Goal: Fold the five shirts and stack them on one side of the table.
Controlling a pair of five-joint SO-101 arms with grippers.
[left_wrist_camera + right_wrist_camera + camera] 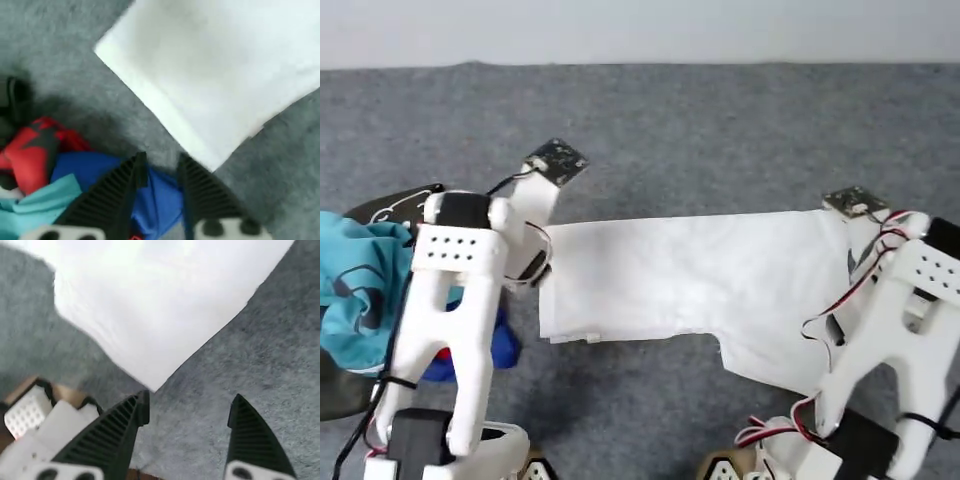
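Here we saw the left gripper narrowly parted and the right gripper wide apart, beside the white shirt.

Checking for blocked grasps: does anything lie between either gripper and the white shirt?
Nothing visible does. Only bare grey table cover separates the left gripper from the white shirt at its folded edge, and the right gripper from its corner. The coloured shirt pile lies beside the left arm, apart from the white shirt.

Grey felt cover thruout; pale wall behind far edge.
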